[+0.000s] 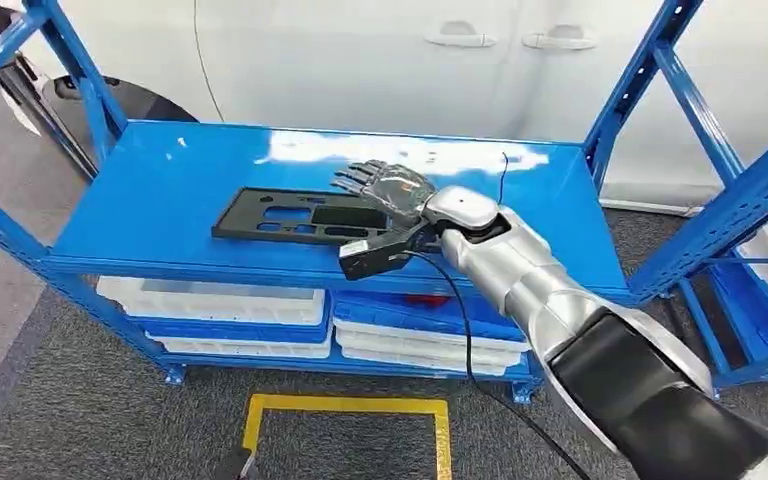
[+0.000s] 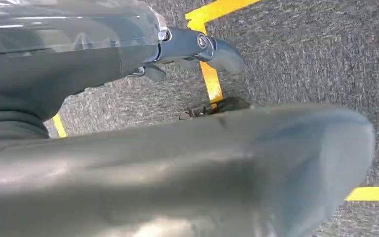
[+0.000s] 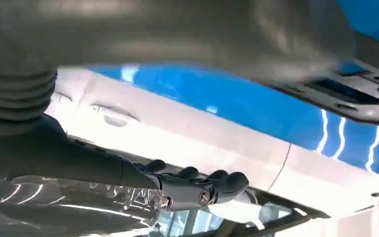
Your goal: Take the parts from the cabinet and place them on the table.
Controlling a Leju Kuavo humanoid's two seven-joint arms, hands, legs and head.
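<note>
A blue shelf rack [image 1: 160, 190] is seen in the head view, its top shelf carrying a flat black part [image 1: 290, 217] with several cut-outs, laid roughly at the shelf's middle and towards its front edge. On the lower shelf, white trays [image 1: 222, 302] are stacked at the left and more at the right. The right hand [image 1: 388, 187] is extended over the right end of the black part (its silver arm coming in from the lower right), with the fingers [image 1: 355, 176] spread and flat above the part; whether they touch it cannot be told, and nothing is gripped. A white car door [image 1: 380, 60] stands behind the rack. In the left wrist view the left hand [image 2: 192, 47] is seen above grey carpet [image 2: 306, 59] marked with yellow tape [image 2: 210, 81]; whether its fingers are open or closed cannot be told.
</note>
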